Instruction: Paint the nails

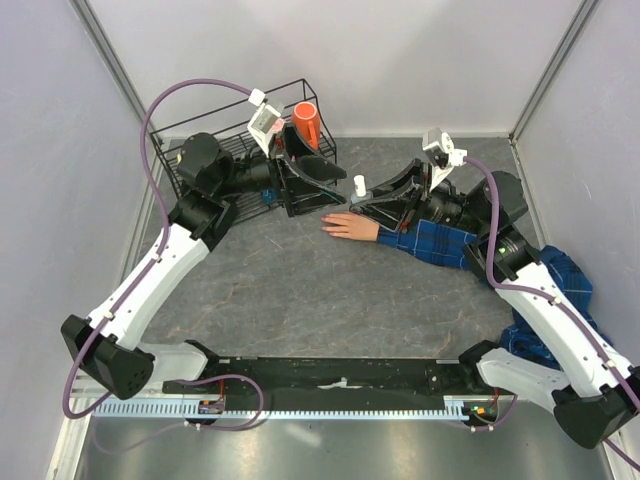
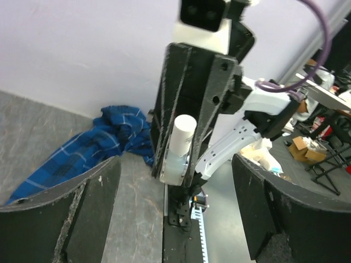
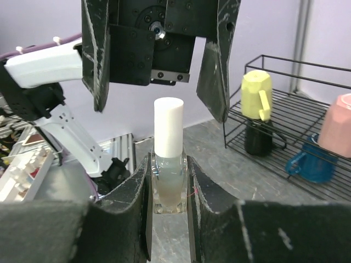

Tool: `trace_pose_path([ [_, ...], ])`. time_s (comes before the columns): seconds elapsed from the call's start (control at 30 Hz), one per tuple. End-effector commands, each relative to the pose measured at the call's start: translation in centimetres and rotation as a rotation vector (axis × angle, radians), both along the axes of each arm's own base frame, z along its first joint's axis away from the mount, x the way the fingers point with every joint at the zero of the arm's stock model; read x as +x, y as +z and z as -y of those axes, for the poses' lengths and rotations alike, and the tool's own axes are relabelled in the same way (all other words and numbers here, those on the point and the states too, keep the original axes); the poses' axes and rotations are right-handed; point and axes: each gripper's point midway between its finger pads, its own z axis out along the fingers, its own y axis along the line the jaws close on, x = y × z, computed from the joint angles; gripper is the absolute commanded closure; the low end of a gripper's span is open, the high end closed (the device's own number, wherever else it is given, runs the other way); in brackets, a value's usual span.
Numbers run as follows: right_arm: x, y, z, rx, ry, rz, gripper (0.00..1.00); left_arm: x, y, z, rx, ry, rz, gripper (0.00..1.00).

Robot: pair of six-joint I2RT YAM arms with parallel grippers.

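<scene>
Presently: nails [image 1: 326,224] are the tips of the peach fake hand [image 1: 350,227], which lies flat on the worktop [image 1: 300,300], nearer the far edge than the near one and about midway across, fingers pointing left. They are too small to tell whether polish is on them; probably none.
- Plaid sleeve [image 1: 440,243]: trails toward the right edge.
- Bottle [image 3: 169,164]: clear, white cap [image 3: 167,123] on, raised just beyond the hand.
- Right gripper [image 1: 372,197]: fingers clamped on the bottle's glass body.
- Left gripper [image 1: 330,190]: fingers spread wide, facing the cap, just short of it.
- Wire rack [image 1: 240,150]: far-left corner.

Step judged: uncapping. Next: left fingers close squarely on the cap and twist, with the bottle held steady.
</scene>
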Motion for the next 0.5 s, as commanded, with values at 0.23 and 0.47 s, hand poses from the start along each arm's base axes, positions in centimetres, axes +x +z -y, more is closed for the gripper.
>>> trace_pose_path([
  [0.23,-1.9,2.5,-0.4,0.099,0.134,0.034,1.0,-2.7,3.6,0.2,-0.093,-0.11,0.098,0.24],
  [0.47,-1.8,2.2,-0.5,0.096,0.14,0.027,1.0,-3.0,4.0,0.9,-0.096,-0.137,0.102,0.24],
])
